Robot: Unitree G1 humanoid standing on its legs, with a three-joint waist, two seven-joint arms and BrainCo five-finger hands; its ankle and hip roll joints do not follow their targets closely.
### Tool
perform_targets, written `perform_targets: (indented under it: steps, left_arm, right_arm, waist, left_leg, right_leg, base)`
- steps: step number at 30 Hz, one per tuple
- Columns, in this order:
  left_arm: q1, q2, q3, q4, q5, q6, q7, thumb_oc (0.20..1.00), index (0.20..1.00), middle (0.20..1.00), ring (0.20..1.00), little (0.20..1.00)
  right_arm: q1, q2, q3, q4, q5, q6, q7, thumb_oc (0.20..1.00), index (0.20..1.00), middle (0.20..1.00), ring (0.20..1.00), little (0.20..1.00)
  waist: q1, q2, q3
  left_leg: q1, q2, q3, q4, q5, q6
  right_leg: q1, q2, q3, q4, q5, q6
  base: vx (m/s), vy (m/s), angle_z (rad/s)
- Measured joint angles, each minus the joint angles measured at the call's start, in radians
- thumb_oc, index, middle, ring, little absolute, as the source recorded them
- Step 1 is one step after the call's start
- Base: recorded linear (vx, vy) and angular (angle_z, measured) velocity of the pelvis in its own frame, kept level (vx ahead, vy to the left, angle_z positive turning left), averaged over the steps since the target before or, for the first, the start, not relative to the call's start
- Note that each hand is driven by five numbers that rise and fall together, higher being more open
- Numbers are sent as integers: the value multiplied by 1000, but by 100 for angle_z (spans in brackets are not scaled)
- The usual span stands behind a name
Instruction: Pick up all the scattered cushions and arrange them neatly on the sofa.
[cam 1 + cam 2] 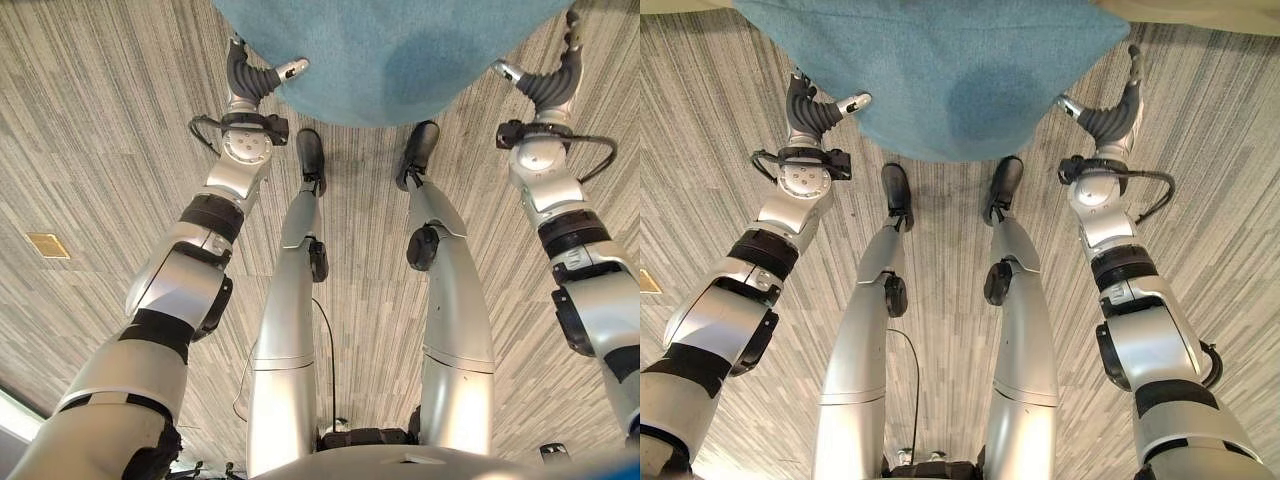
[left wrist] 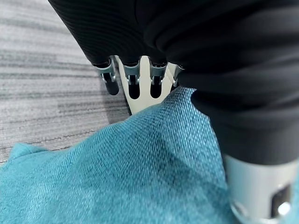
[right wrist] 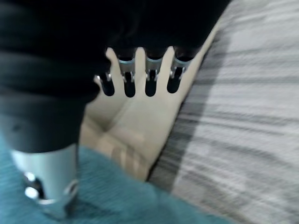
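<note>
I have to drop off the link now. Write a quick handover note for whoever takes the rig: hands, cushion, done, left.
Left hand: at the left edge of the teal cushion, thumb on the fabric, fingers straight, open.
Right hand: at the cushion's right edge, fingers straight, open.
The teal cushion is between the two hands above the striped carpet; a beige cushion or sofa edge lies just past it.
Done: the cushion is off the floor.
Left: set it on the sofa and straighten it; check for other cushions.

Grey striped carpet floor (image 1: 90,120); small square brass-coloured floor plate (image 1: 48,245) set flush in it, far left.
</note>
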Motion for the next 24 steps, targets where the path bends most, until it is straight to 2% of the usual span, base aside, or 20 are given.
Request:
perform_targets:
  steps: [6, 7, 8, 11, 12, 17, 19, 20, 22, 24]
  left_arm:
    - [-72, -75, -4, 11, -81, 29, 21, 1000, 1000, 1000, 1000, 1000]
    - [-60, -82, -3, 11, -91, 28, 25, 576, 576, 576, 576, 576]
    - [-77, -94, 5, 8, -129, 28, 45, 200, 200, 200, 200, 200]
    - [-56, -87, 16, -46, -160, 23, 63, 200, 200, 200, 200, 200]
    - [-57, -63, 16, -78, -162, 23, 63, 200, 200, 200, 200, 200]
    - [-23, -65, 19, -100, -160, 23, 62, 200, 200, 200, 200, 200]
    - [95, -87, 65, -209, -158, 24, 63, 200, 200, 200, 200, 200]
    - [180, -95, 75, -253, -153, 20, 62, 200, 200, 200, 200, 200]
    - [339, -109, 114, -444, -115, 22, 57, 200, 200, 200, 200, 200]
    - [453, -110, 142, -543, -103, 23, 47, 200, 200, 200, 200, 200]
  right_arm:
    - [-108, 40, 69, 7, 59, 36, -5, 1000, 1000, 1000, 1000, 1000]
    - [-98, 49, 75, 3, 63, 34, -7, 1000, 1000, 1000, 1000, 1000]
    - [-117, 63, 83, 0, 89, 39, -14, 200, 200, 200, 200, 200]
    - [-86, 65, 89, -80, 110, 32, -14, 200, 200, 200, 200, 200]
    - [-87, 68, 92, -118, 110, 32, -5, 200, 200, 200, 200, 200]
    - [-62, 60, 116, -131, 96, 33, 24, 200, 200, 200, 200, 200]
    - [17, 57, 98, -198, 66, 35, 56, 200, 200, 200, 200, 200]
    - [94, 70, 82, -231, 55, 32, 59, 200, 200, 200, 200, 200]
    - [244, 73, 15, -379, 21, 30, 74, 200, 200, 200, 200, 200]
    - [335, 92, -2, -473, 18, 28, 91, 200, 200, 200, 200, 200]
  waist:
    - [3, 0, -11]
    - [4, 3, -29]
    - [5, 3, -29]
    - [6, 21, -63]
    - [5, 23, -62]
    - [7, 23, -62]
    - [8, 25, -57]
    - [8, 28, -141]
    - [10, 29, -143]
    - [10, 29, -128]
  left_leg:
    - [5, 2, 4, 1, 6, 3]
    - [-5, 2, 3, 0, 6, 3]
    - [-7, 4, 3, -3, 11, 2]
    - [-56, 5, -1, 1, 14, -1]
    - [-69, 7, -2, 2, 16, -3]
    - [-44, 8, -4, 0, 21, -6]
    - [44, 8, -10, -31, 26, -10]
    - [27, 7, -15, -41, 17, -13]
    - [114, 9, -42, -76, 37, -23]
    - [218, 12, -47, -104, 34, -29]
  right_leg:
    - [7, 3, 3, -6, 20, -8]
    - [-3, 4, 3, -6, 20, -8]
    - [-7, 5, 3, -8, 22, -5]
    - [-53, 7, 2, -3, 16, 5]
    - [-68, 8, 1, -1, 16, 4]
    - [-42, 9, -1, 1, 22, -5]
    - [43, 11, -7, -17, 20, -3]
    - [25, 13, -9, -19, 8, 14]
    - [114, 13, -36, -26, -7, 14]
    - [211, 16, -45, -30, -18, 7]
  base:
    - [0, 0, 0]
    - [-4, -61, -1]
    - [-3, -44, 0]
    - [-3, -37, 0]
    - [-10, -46, 1]
    - [-16, -42, 0]
    - [-34, -72, 2]
    - [-50, -103, 5]
    - [-27, -127, 11]
    - [24, -108, 8]
